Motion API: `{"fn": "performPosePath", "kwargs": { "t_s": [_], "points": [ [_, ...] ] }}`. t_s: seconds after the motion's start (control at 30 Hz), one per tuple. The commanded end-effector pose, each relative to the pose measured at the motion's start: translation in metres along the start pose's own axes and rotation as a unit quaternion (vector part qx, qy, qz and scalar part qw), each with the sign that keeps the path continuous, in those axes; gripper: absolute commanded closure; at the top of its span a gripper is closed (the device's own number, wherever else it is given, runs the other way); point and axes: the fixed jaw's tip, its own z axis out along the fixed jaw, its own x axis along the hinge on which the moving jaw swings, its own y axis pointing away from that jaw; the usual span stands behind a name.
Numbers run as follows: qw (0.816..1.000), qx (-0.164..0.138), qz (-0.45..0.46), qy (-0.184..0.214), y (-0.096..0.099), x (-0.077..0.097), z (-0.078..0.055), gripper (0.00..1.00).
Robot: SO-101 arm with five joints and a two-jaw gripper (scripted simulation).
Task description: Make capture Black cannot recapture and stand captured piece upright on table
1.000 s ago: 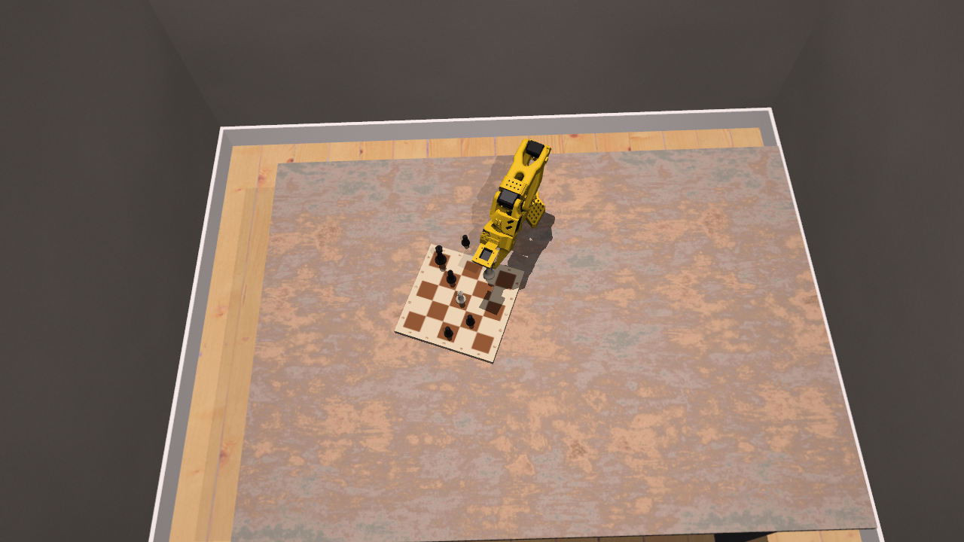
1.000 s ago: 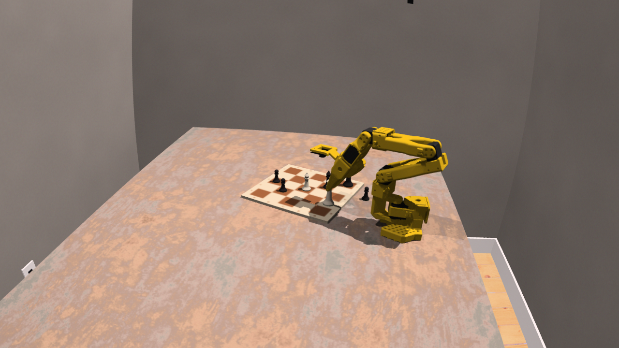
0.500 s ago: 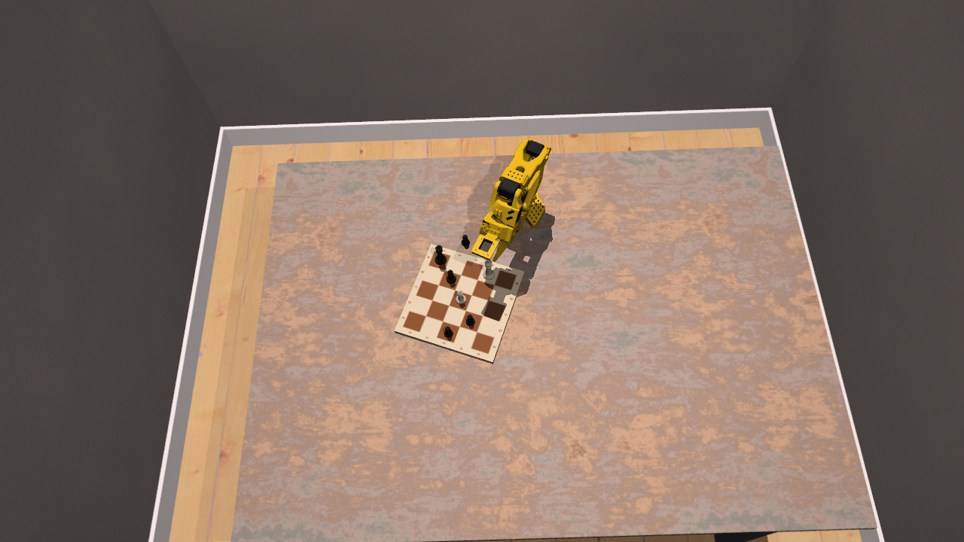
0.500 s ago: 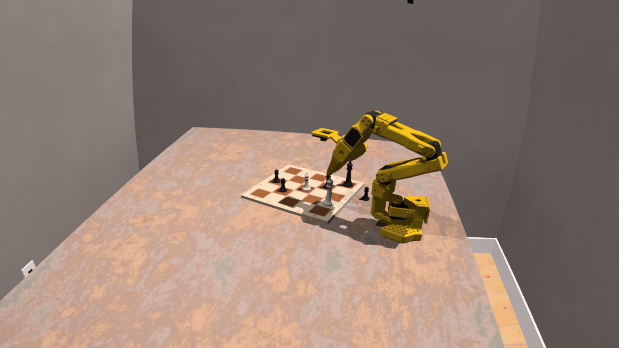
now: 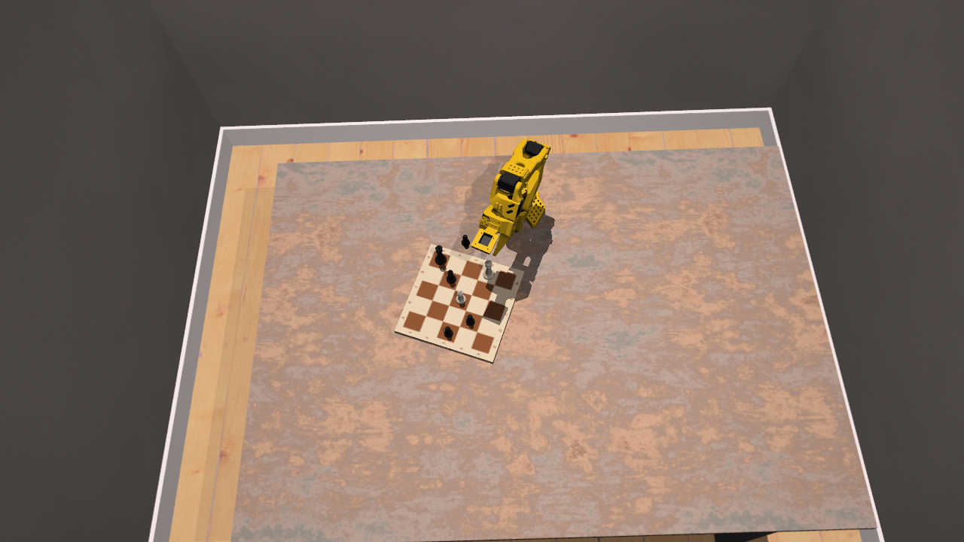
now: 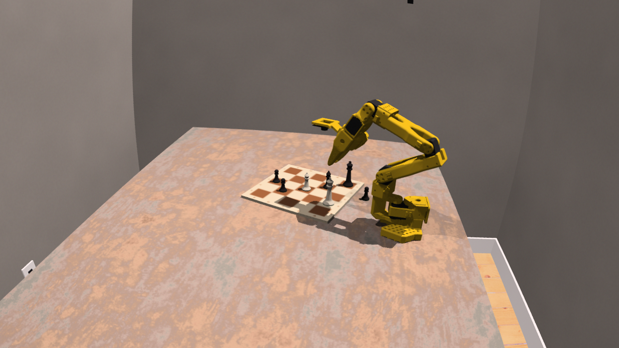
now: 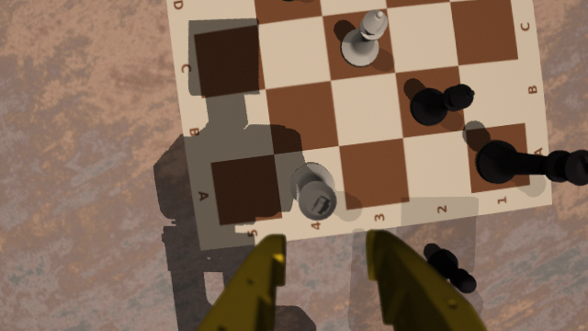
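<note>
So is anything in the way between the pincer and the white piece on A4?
No, nothing visible. The pincer hangs open above the white piece, with only air between them. The black pawn stands off the board, to one side.

Yellow jointed arm with black motor blocks, perforated base, tapered olive-yellow claw.
</note>
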Motion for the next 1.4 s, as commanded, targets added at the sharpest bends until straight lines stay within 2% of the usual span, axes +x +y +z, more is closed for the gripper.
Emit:
{"fn": "performPosePath", "kwargs": {
  "t_s": [0.0, 0.33, 0.6, 0.8, 0.93, 1.1, 1.17, 1.37],
  "points": [
    [1.000, 0.002, 0.007, 0.003, -0.002, -0.001, -0.002, 0.88],
    [1.000, -0.001, 0.002, 0.004, 0.000, -0.001, -0.002, 0.88],
    [0.999, -0.022, -0.036, 0.013, 0.014, -0.002, -0.003, 0.86],
    [0.990, -0.068, -0.123, 0.031, 0.045, -0.001, -0.005, 0.82],
    [0.972, -0.107, -0.202, 0.047, 0.073, 0.004, -0.009, 0.78],
    [0.935, -0.156, -0.311, 0.067, 0.112, 0.019, -0.018, 0.73],
    [0.935, -0.156, -0.311, 0.067, 0.112, 0.019, -0.018, 0.73],
    [0.874, -0.203, -0.434, 0.085, 0.151, 0.048, -0.032, 0.67]
  ]
}}
